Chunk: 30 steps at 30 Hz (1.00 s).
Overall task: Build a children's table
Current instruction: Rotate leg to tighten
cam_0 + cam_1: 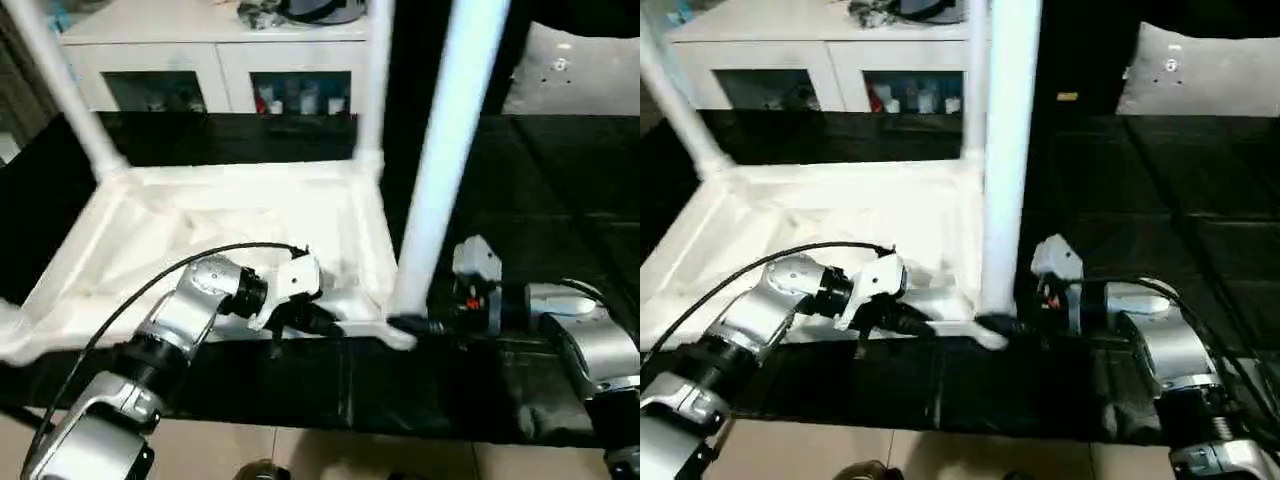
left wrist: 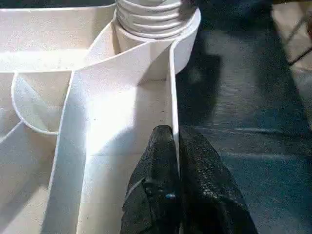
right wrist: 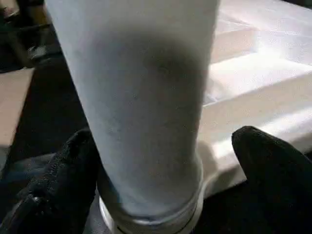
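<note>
Table top: the children's table lies upside down on the black work table, ribbed underside up, its near rim close to the work table's front edge at 6 o'clock.
Open room: bare black cover stretches from the top's right rim toward 3 o'clock; a narrow black strip runs between the near rim and the front edge, with tan floor below it.
Legs counted: three white legs stand in corner sockets — the far-left leg at 10 o'clock, the far-right leg at 1 o'clock, the near-right leg at 4 o'clock of the top.
Left gripper: fingers pinched together on the thin upright near rim of the top, one black pad on each face of it.
Right gripper: spread wide, a finger on either side of the near-right leg just above its socket, the left one against the leg, the other standing off — not clamped on it.
Materials: smooth white plastic; legs round and tapered, thread rings at the base; thin curved ribs under the top; grippers' pads black and pebbled; forearms silver.
Behind: a white cabinet at 12 o'clock.
</note>
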Motion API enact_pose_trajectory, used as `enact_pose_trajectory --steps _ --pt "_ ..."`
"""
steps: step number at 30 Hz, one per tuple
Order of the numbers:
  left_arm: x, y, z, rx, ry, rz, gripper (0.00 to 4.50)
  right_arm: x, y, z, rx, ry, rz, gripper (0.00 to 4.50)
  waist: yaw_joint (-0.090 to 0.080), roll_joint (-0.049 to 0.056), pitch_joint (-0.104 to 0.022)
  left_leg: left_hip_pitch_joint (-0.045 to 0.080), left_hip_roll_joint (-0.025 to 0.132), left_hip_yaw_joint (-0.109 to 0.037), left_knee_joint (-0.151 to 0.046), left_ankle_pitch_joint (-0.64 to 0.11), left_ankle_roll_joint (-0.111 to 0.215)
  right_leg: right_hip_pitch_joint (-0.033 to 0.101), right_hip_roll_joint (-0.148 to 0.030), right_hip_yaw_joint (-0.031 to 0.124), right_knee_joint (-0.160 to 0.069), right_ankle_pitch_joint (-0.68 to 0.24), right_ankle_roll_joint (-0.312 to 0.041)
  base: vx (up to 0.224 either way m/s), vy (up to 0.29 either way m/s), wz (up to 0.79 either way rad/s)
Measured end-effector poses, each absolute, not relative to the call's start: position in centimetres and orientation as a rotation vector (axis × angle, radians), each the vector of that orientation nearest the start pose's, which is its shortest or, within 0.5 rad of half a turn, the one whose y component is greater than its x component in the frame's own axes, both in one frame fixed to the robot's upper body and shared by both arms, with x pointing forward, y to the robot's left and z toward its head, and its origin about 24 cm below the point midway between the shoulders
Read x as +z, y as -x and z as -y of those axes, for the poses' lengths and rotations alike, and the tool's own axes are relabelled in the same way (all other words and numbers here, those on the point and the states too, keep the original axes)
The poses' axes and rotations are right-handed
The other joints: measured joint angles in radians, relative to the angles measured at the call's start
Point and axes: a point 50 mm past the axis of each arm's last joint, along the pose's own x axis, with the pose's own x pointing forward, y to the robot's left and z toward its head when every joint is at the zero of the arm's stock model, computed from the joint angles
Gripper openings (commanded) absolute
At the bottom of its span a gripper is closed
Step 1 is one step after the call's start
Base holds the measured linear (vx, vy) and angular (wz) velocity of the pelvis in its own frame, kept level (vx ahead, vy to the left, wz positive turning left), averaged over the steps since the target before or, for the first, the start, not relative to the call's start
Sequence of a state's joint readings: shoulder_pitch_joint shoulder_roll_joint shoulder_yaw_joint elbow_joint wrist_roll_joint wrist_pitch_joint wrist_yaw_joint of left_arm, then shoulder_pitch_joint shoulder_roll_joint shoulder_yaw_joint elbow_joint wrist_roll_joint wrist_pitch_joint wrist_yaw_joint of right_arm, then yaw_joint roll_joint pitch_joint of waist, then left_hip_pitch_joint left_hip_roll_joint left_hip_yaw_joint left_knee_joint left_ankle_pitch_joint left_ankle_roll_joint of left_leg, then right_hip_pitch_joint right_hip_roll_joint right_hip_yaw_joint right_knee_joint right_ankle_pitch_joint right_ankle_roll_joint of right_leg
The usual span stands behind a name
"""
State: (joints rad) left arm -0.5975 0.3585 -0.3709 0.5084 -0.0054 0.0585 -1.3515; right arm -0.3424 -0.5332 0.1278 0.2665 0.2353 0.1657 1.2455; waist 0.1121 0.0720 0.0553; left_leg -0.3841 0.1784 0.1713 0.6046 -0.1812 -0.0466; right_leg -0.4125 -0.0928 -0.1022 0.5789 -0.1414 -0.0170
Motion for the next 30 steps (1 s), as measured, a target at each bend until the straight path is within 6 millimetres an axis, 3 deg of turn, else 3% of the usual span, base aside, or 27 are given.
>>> enact_pose_trajectory --steps 4,22,27,30 --pt "6.2 -30.5 -11.4 -1.638 -0.483 -0.408 0.00 6.6 -27.6 18.1 1.341 0.218 -0.340 4.47 0.001 0.000 0.000 0.000 0.000 0.000 0.000 0.000 0.000 0.000 0.000 0.000 0.000 0.000 0.001 0.000 0.000 0.00" --pt "6.1 -30.6 -11.5 -1.682 -0.502 -0.403 0.00 6.2 -27.2 17.6 1.412 0.186 -0.365 2.83 0.002 -0.001 0.000 0.000 0.000 0.000 0.001 0.000 0.000 0.000 0.000 0.000 0.001 0.000 0.000 0.000 0.000 0.00" --pt "6.0 -30.6 -11.3 -1.645 -0.470 -0.412 0.00 5.9 -27.3 17.2 1.379 0.133 -0.364 2.74 0.001 -0.001 0.000 0.000 0.001 0.000 0.001 0.000 0.000 0.000 0.000 0.000 0.001 0.000 0.000 0.000 0.000 0.00" --pt "5.5 -30.8 -11.0 -1.503 -0.406 -0.427 0.00 5.2 -27.7 17.1 1.225 0.091 -0.348 2.73 -0.005 -0.003 0.000 0.002 0.001 0.001 0.002 0.000 0.000 0.001 0.000 0.000 0.001 0.000 0.001 0.000 0.000 0.00"
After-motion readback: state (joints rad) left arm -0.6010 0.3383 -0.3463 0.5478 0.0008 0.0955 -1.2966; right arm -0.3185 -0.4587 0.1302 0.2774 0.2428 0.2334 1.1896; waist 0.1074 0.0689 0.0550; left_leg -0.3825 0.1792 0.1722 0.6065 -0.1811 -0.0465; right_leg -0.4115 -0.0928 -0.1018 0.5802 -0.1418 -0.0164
